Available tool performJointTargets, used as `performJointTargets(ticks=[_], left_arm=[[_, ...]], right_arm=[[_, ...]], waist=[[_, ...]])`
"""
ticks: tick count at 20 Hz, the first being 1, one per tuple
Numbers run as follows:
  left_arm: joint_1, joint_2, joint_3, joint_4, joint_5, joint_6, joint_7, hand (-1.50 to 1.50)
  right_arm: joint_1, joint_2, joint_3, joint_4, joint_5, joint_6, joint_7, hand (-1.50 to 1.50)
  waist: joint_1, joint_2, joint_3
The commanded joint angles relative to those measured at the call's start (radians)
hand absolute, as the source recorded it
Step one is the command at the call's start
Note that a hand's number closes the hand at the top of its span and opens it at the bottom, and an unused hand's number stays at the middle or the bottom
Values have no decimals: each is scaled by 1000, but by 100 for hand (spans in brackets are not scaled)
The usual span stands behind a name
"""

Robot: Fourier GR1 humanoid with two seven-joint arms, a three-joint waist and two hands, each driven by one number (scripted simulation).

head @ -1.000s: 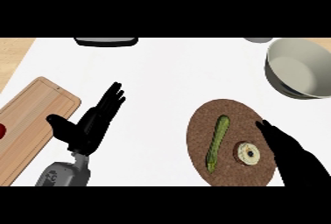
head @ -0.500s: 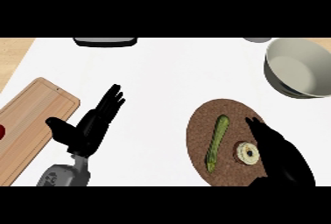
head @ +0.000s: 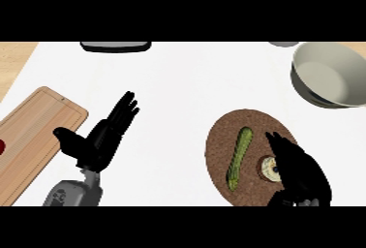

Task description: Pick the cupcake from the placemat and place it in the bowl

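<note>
At the left of the frame lies a wooden board (head: 36, 145). Next to it my left hand (head: 100, 138) rests open, fingers up, holding nothing. In the lower right is the round brown placemat (head: 232, 133), with a long green vegetable (head: 239, 157) on it. The small cupcake (head: 268, 168) sits just right of that. My right hand (head: 300, 169) is over its edge, fingers straight, holding nothing yet. I think the cupcake is light and soft, so I should hold its sides. The bowl (head: 330, 75) waits on the worktop, upper right.

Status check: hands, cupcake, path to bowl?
Right hand open, over the cupcake, not gripping. Left hand open, resting by the cutting board. Cupcake on placemat beside a cucumber. Bowl empty; path unobstructed.
</note>
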Motion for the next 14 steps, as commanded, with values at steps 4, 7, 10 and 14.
performJointTargets(ticks=[4, 7, 10, 14], left_arm=[[39, -33, 2, -27, -36, -14, 8, 0], [15, -9, 46, -26, -32, -37, 21, 0], [33, -1, 63, -48, -15, -64, 34, 0], [11, -51, 39, -10, -58, -44, 33, 0]], right_arm=[[17, 58, -2, 63, 98, 7, -20, -150], [65, 72, 8, 39, 139, -17, -27, -150], [45, 74, -25, 118, 169, -49, -79, -150], [7, 112, -60, 207, 190, -86, -139, -150]], waist=[[-1, 0, 0], [-2, -1, 0], [0, -1, 0], [0, 0, 0]])
